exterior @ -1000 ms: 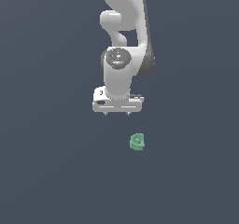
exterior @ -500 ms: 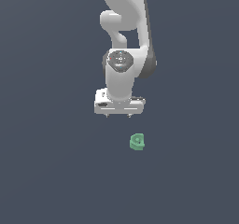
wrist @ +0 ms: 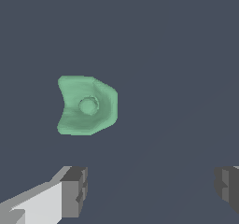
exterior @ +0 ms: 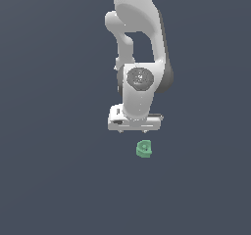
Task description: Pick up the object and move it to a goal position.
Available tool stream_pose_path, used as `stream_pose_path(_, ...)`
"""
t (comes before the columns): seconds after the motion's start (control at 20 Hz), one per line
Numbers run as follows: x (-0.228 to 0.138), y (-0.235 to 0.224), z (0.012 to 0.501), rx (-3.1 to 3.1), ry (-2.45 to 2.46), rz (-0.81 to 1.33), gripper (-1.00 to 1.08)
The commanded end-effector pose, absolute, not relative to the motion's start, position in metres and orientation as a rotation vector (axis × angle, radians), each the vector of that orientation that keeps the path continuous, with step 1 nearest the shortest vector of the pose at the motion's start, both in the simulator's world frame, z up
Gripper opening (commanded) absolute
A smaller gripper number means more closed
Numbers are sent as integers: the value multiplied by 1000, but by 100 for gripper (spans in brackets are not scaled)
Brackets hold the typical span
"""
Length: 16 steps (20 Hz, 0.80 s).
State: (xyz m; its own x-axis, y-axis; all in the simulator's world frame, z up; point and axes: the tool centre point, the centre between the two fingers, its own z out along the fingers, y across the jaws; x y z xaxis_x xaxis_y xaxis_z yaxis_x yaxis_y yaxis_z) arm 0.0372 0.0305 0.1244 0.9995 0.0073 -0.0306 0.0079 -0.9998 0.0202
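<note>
The object (exterior: 144, 149) is a small light-green chunky block with a circular hollow on its face, lying on the dark grey floor. In the exterior view it sits just below and slightly to the exterior view's right of my gripper (exterior: 133, 130). In the wrist view the object (wrist: 87, 106) lies ahead of the fingers, off toward one fingertip (wrist: 74, 191), not between them. My gripper (wrist: 150, 186) is open and empty, with the fingers wide apart. The fingertips are just visible below the hand in the exterior view.
The white arm (exterior: 139, 43) rises from the hand toward the top of the exterior view. The dark grey floor (exterior: 54, 170) spreads all around the object.
The hand has moved down and slightly toward the block across the frames. The block has not moved.
</note>
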Motion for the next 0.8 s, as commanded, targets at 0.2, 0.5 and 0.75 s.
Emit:
stream_pose_path(0.2,64,62,105,3132,-13,-18,100)
stream_pose_path(0.5,77,79,94,3139,-29,-4,100)
stream_pose_path(0.75,80,84,91,3141,-33,0,100)
